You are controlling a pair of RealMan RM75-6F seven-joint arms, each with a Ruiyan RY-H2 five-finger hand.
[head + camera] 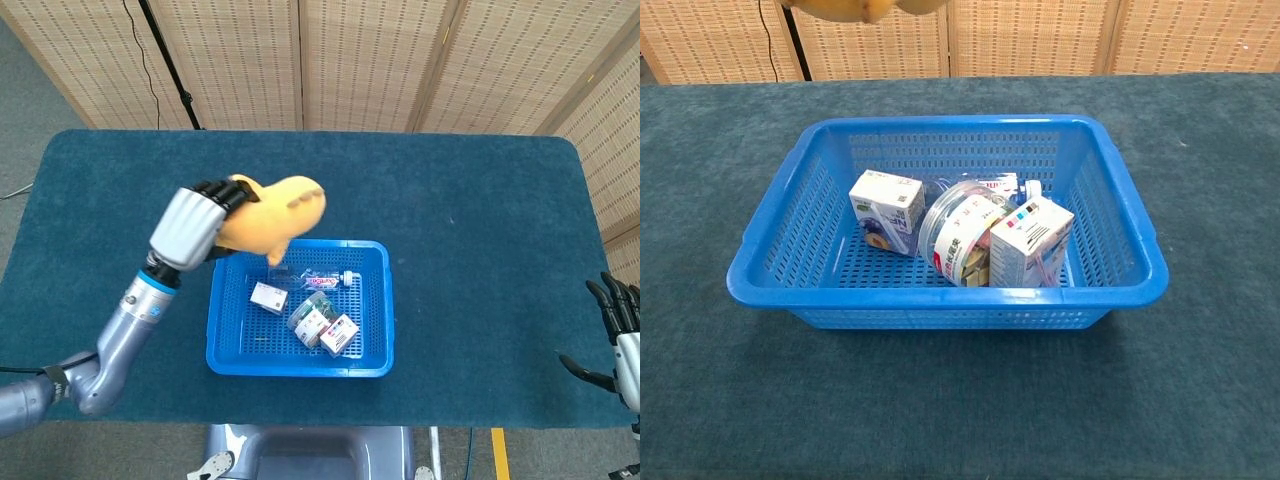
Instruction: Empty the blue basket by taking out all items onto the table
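Overhead, the left hand (pixel 192 228) grasps the orange-yellow plush toy (pixel 270 217) above the blue perforated plastic basket (pixel 372 300); the right hand (pixel 622 335) is released, fingers spread.

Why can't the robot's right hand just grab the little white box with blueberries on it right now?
Probably it could, but not quickly: the right hand sits open at the table's right edge, well away from the blue basket. The white box lies uncovered at the basket's opposite side.
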